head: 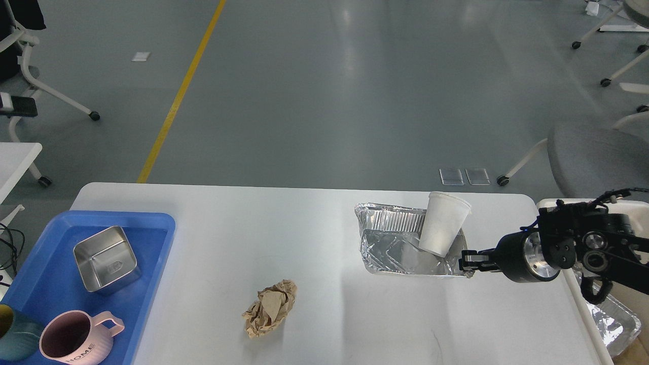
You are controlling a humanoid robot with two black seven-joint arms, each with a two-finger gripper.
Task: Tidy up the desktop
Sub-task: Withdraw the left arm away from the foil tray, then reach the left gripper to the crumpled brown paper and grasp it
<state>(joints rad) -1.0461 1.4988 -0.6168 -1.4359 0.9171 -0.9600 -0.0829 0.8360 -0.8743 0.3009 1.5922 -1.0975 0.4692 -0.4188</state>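
The white desktop (304, 228) fills the lower half of the head view. Held in the air over its right side is a foil tray (400, 248) with a white paper cup (445, 223) leaning tilted inside it. My right gripper (466, 263) comes in from the right and is shut on the foil tray's near right corner rim. A crumpled brown paper ball (270, 308) lies in the front middle. Only a dark tip of my left gripper (23, 106) shows at the far left edge, off the table; its fingers cannot be told apart.
A blue tray (152, 223) at the left holds a steel box (105, 258), a pink mug (71, 342) and a teal cup (12, 334). A cream bin (546, 204) with foil (611, 319) inside stands past the right edge. A grey chair (598, 157) is behind it.
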